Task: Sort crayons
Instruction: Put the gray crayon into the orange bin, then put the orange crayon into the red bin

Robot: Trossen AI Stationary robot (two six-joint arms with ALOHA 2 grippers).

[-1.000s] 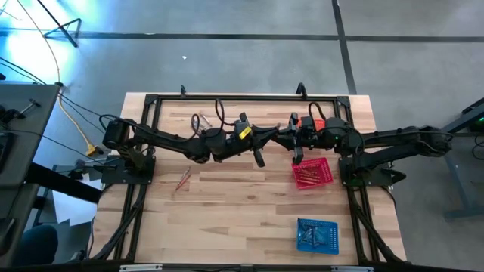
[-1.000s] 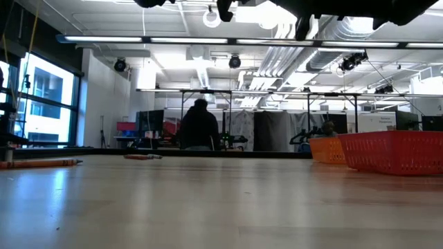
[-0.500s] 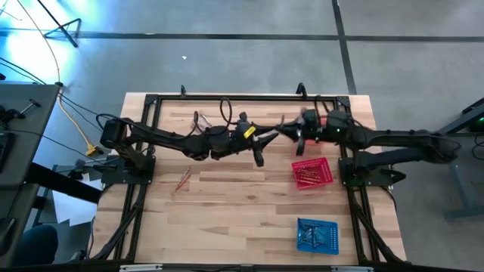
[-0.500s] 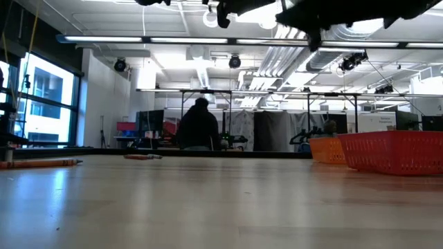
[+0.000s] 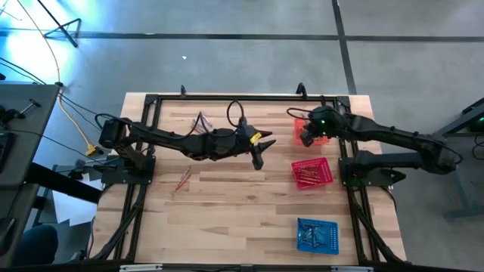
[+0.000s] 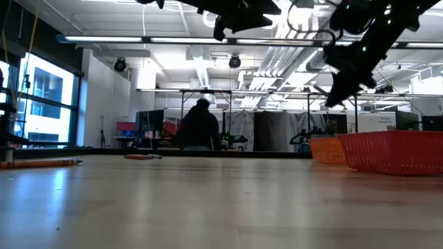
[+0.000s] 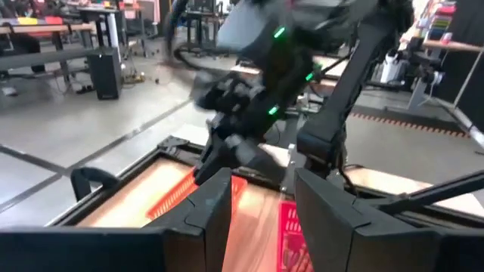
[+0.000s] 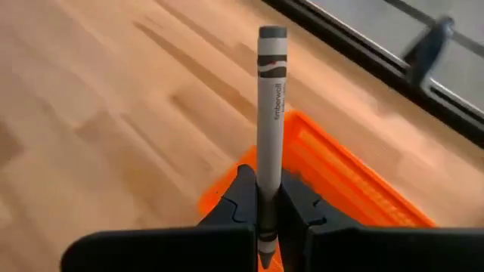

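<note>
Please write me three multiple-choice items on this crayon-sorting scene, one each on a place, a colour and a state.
1. Where is the blue basket?
A. at the table's far edge
B. near the table's front edge, right side
C. under the left arm

2. What colour is the crayon in the right tool?
A. grey
B. orange
C. red

3. What state is the left tool in?
A. shut on a crayon
B. open, holding nothing
C. shut on a basket rim

Answers:
1 B: the high view shows it nearest the front, below the red basket.
2 A: the right wrist view shows a grey stick above the orange basket.
3 B: the left wrist view shows a clear gap between its fingers.
</note>
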